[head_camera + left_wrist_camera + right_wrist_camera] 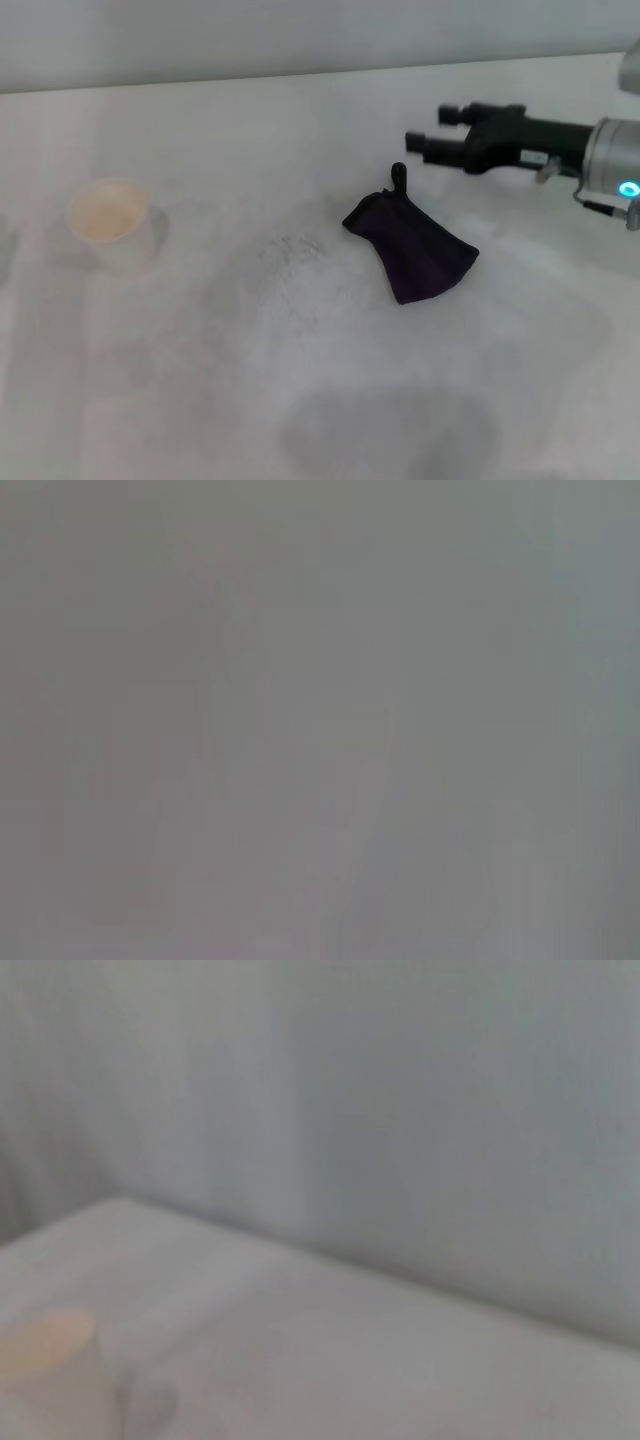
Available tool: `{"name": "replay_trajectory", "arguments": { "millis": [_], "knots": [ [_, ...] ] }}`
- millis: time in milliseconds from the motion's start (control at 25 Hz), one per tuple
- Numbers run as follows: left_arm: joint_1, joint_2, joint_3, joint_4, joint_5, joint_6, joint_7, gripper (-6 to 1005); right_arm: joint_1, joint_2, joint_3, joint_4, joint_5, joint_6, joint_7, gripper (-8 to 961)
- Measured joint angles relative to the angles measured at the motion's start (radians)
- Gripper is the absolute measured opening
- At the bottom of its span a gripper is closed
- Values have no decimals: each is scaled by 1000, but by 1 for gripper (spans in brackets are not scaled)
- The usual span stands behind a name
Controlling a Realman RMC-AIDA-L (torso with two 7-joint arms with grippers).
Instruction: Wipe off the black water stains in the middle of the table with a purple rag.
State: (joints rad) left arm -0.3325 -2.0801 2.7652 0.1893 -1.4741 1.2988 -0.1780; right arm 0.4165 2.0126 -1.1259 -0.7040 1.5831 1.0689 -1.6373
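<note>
My right gripper point(428, 133) hovers at upper right of the frame, jaws apart and empty; the purple rag point(412, 247) lies crumpled just below on the table point(200, 400); a paper cup point(108, 222) stands at left.

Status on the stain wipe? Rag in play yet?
Early, or possibly finished. Done: no black stain shows on the table; the purple rag may cover it, and faint grey smudges remain mid-table. In hand: nothing; the right gripper hovers beyond the rag with jaws open, not touching it. The left arm is out of view. Left: grasping the rag and wiping, unless already done.
</note>
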Motion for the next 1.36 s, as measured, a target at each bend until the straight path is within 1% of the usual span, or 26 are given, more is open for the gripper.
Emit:
{"name": "replay_trajectory", "arguments": {
  "millis": [80, 120, 160, 240, 280, 320, 360, 400, 440, 520, 560, 600, 640, 760, 920, 1120, 1360],
  "knots": [
    [-6, 0, 0, -1, 0, 3, 0, 887, -24, 0, 9, 9, 120, 7, -85, 714],
    [-8, 0, 0, -1, 0, 4, 0, 887, -37, 0, 11, 23, 207, 16, -153, 729],
    [-11, 0, 0, -2, 0, 4, 0, 887, -54, 0, 15, 82, 386, 48, -312, 743],
    [-15, 0, -8, -10, 0, 4, -1, 888, -59, 1, 25, 193, 607, 113, -540, 773],
    [-15, 0, -8, -10, 0, 4, -1, 888, -59, 1, 25, 193, 607, 113, -540, 788],
    [-16, 0, -16, -12, 0, 4, -1, 888, -58, 1, 29, 247, 694, 143, -628, 802],
    [-17, -1, -23, -13, 0, 4, -1, 888, -52, 1, 35, 362, 868, 195, -809, 817],
    [-20, -2, -29, -13, 0, 4, -1, 888, -51, 1, 36, 409, 937, 206, -884, 832],
    [-24, -2, -36, -13, 0, 4, -1, 888, -51, 1, 36, 409, 937, 206, -884, 847],
    [-34, -2, -42, -13, 0, 3, -2, 887, -50, 2, 48, 478, 1023, 198, -990, 876],
    [-39, -1, -48, -12, 0, 1, -4, 887, -49, 3, 65, 506, 1045, 179, -1028, 876],
    [-48, -1, -70, -13, 0, -10, -11, 887, -40, 4, 115, 548, 1055, 117, -1073, 876],
    [-48, -1, -70, -13, 0, -10, -11, 887, -40, 4, 115, 548, 1055, 117, -1073, 876],
    [-59, 0, -100, -14, 0, -38, -18, 887, -32, 5, 147, 571, 1054, 31, -1089, 876],
    [-82, 0, -105, -22, 0, -84, -18, 887, -28, 6, 152, 566, 1054, -46, -1091, 876],
    [-101, 0, -111, -26, 0, -108, -18, 887, -3, 3, 156, 561, 1053, -71, -1090, 876],
    [-122, 0, -152, -27, 0, -142, -18, 887, 27, 3, 176, 561, 1052, -132, -1089, 876]
  ]
}}
